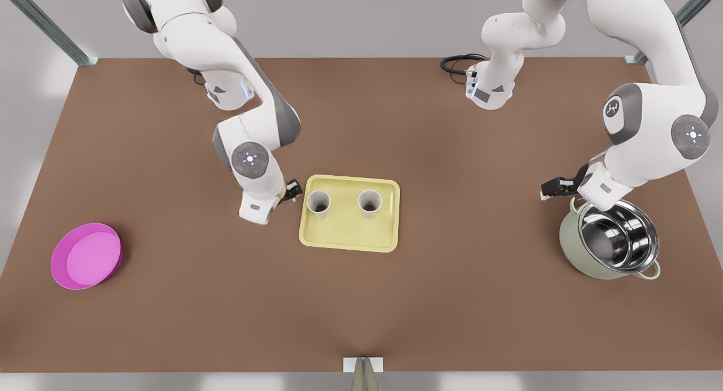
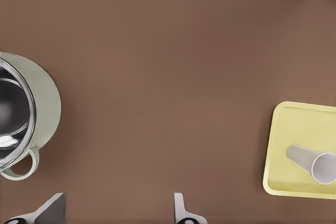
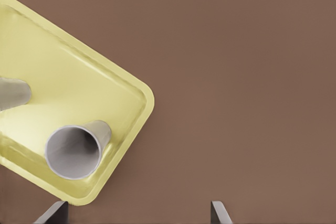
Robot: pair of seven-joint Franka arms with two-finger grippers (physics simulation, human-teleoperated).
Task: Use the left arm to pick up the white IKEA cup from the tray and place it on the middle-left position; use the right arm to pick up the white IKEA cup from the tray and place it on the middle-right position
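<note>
Two white cups stand upright on the pale-yellow tray [image 1: 350,235] in the middle of the table. One cup [image 1: 318,203] is nearer the front view's left, the other cup [image 1: 369,203] nearer its right. My right gripper [image 1: 292,190] hovers open just off the tray's edge at the front view's left, close to the first cup [image 3: 76,148]; the tray [image 3: 79,77] lies beside its fingertips [image 3: 219,212]. My left gripper [image 1: 554,187] hangs open over bare tabletop beside the pot at the front view's right, well apart from the tray [image 2: 299,124] and the cup [image 2: 312,162].
A steel-lined pale-green pot [image 1: 610,241] stands at the front view's right, directly under the left arm's wrist. A round magenta dish [image 1: 86,255] sits at the far left. Bare brown tabletop [image 1: 480,221] stretches between tray and pot, and between tray and dish.
</note>
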